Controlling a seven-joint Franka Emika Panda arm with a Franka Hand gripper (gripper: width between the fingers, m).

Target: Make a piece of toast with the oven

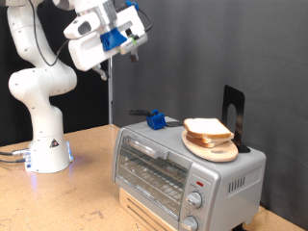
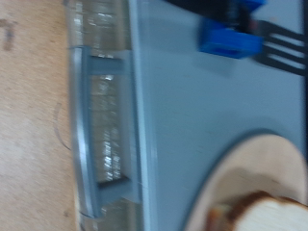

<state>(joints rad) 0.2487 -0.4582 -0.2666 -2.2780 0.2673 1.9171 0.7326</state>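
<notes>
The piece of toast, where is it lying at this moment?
In the exterior view, the piece of toast lies on a round wooden plate on top of the oven, toward its right end.

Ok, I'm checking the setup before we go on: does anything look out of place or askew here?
Nothing is spilled or damaged. The bread slice lies on a wooden plate on top of the toaster oven, whose door is shut. A blue-handled fork also lies up there, an unusual spot. The pincer hangs high above, holding nothing.

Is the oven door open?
No, the oven door is shut; the toast sits on a plate on top.
</notes>
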